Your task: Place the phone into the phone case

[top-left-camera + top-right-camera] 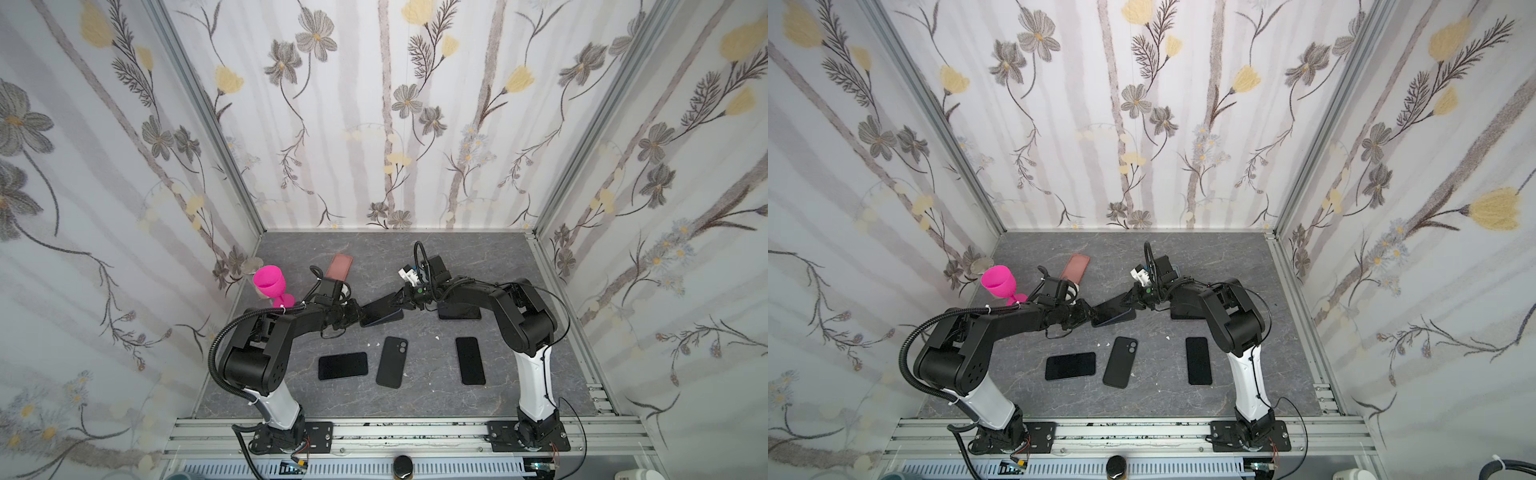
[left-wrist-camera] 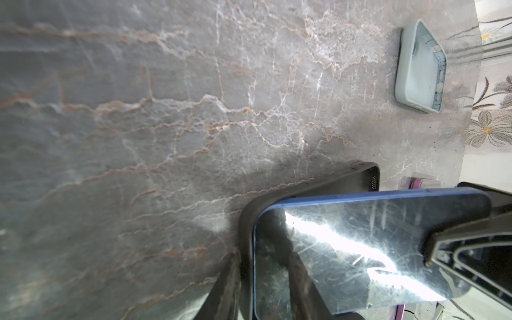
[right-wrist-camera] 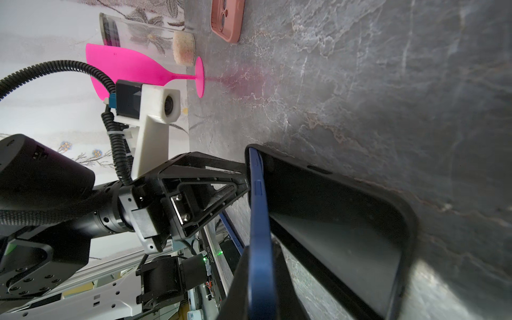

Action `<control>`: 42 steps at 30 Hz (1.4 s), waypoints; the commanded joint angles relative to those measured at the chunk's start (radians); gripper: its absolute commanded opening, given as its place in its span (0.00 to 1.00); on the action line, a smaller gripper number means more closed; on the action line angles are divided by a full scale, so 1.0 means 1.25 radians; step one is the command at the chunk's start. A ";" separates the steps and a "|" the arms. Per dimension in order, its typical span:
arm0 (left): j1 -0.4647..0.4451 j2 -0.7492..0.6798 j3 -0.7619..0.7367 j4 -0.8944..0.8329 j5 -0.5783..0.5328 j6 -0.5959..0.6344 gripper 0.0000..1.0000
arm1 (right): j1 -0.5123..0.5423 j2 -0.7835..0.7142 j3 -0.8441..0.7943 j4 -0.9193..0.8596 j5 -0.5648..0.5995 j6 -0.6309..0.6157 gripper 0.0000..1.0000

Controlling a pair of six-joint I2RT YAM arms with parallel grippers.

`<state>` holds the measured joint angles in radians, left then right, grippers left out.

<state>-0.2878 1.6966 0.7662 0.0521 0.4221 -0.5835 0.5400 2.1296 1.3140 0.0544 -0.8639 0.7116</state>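
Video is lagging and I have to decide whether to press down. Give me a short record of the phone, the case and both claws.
phone: blue phone, tilted against the case
case: black case, open side facing the phone
seated end: the end at the left claw is tucked into the case
free end: the end at the right claw stands clear of the case
left claw: part open around the joined end of case and phone
right claw: closed on the phone's edge
insertion: partial, not yet flush

the phone (image 3: 259, 221) is blue, the case (image 3: 332, 221) black
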 commanded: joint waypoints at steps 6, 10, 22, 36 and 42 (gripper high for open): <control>-0.015 0.015 -0.010 0.004 0.013 0.010 0.31 | 0.017 0.027 -0.035 -0.001 0.059 0.034 0.04; -0.013 0.014 -0.007 -0.011 -0.009 0.015 0.30 | 0.015 0.019 -0.049 -0.011 0.087 0.024 0.08; -0.005 0.022 -0.023 -0.075 -0.126 0.036 0.27 | 0.017 0.005 -0.019 -0.112 0.157 -0.027 0.26; -0.003 0.009 -0.033 -0.097 -0.157 0.046 0.25 | 0.025 -0.049 0.041 -0.238 0.228 -0.072 0.44; -0.001 0.006 -0.043 -0.097 -0.159 0.047 0.25 | 0.026 -0.082 0.046 -0.279 0.263 -0.090 0.48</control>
<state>-0.2935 1.6905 0.7284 0.1055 0.3347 -0.5449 0.5720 2.0506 1.3613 -0.2558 -0.5644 0.6262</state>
